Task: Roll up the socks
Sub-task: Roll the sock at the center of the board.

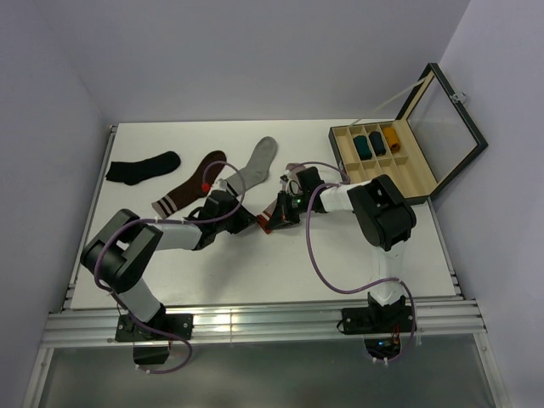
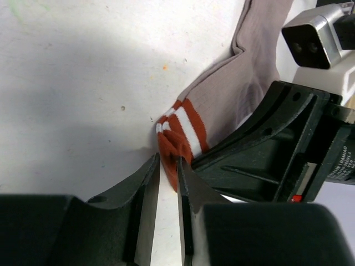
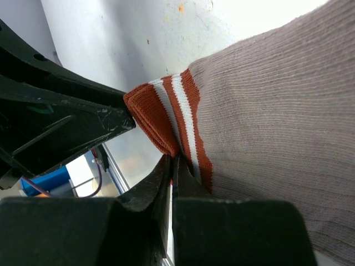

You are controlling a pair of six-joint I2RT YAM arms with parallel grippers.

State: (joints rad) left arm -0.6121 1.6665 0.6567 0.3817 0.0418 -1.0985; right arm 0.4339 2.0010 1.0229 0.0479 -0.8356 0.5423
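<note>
- The table (image 1: pixel 255 265) holds both socks of my task. The grey sock (image 1: pixel 257 161) lies flat on the far side, its near end close behind my left claw, with neither arm on it.
- The pink sock (image 2: pixel 233 100) lies mid-table between my two arms. Its long axis runs from the striped end near me, away and a little to the right, passing under my right arm.
- Its red-and-white cuff (image 2: pixel 183 130) is the near end of that axis. It is folded over on itself at the corner, and both wrists look straight at it.
- My right claw (image 3: pixel 171 160) comes in from the right and is clenched on the cuff. The jaws are pressed together with the striped edge nipped between them.
- My left claw (image 2: pixel 167 160) comes in from the left, its tips at the same folded corner and just beside the right claw's body. The jaws stand a narrow slit apart with red cloth showing at the tips. I cannot tell whether they bite the cloth or only touch it.
- Both claws are at the cuff and the whole body of the sock stretches away from them. As I judge it, the roll must travel from the cuff along that axis toward the toe.
</note>
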